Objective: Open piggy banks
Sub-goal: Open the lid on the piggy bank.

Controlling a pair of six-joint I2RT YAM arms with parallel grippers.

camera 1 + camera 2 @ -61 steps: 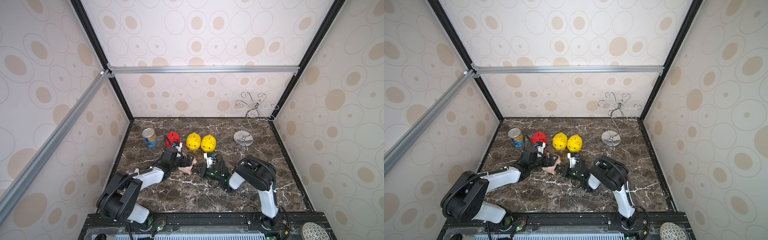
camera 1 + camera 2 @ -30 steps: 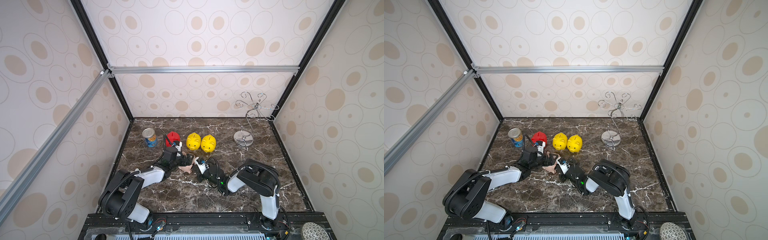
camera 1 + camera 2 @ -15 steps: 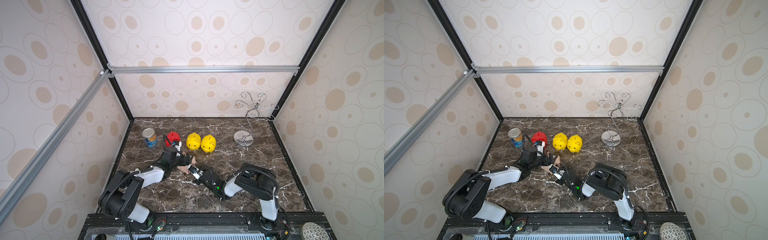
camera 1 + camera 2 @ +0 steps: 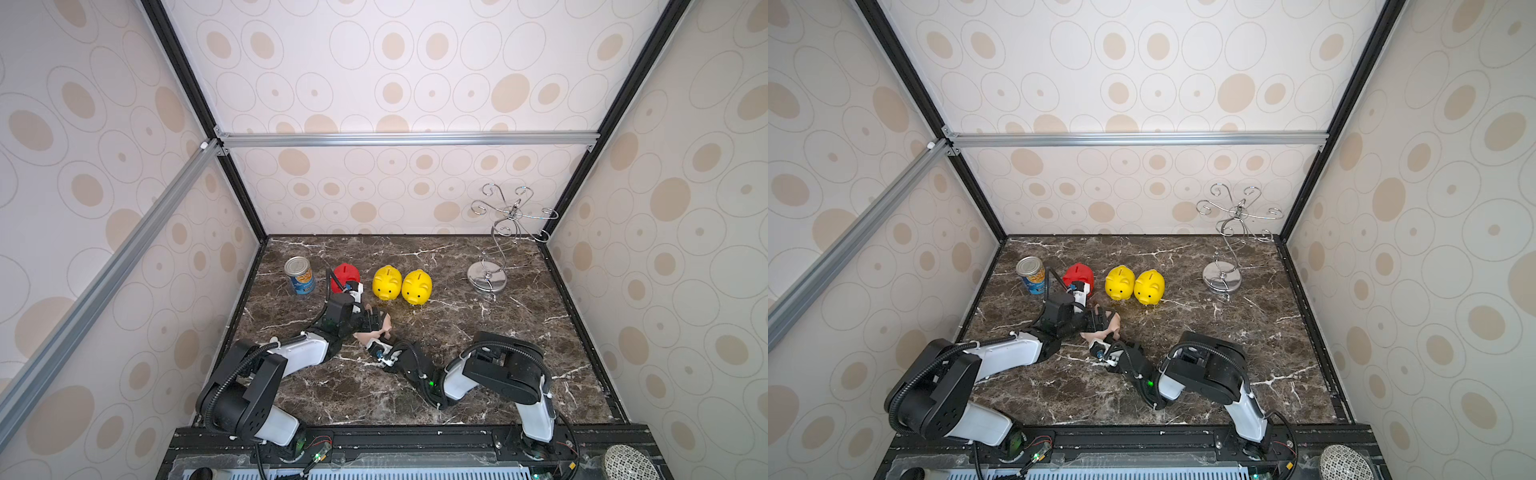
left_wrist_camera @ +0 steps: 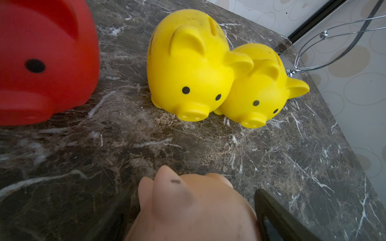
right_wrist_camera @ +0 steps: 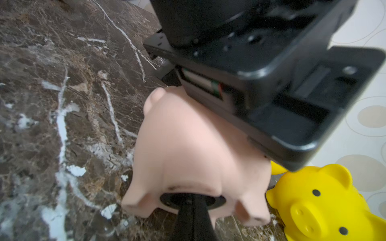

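One tin can [image 4: 300, 275]: upright at the far left of the counter [image 4: 498, 332].
Red piggy bank [image 4: 347, 274]: stood just beside the can, in the back row.
Left tool [image 4: 372, 321]: clamped on the pale pink piggy bank [image 6: 188, 146], which is tipped in front of the row with its belly turned outward.
Right tool [image 6: 193, 206]: clenched, tip at the black round belly opening; whether anything is pinched cannot be told.
Yellow piggy bank [image 4: 387, 282]: upright, touched by the second yellow piggy bank [image 4: 417, 286].
Wire stand [image 4: 487, 278]: placed far right.
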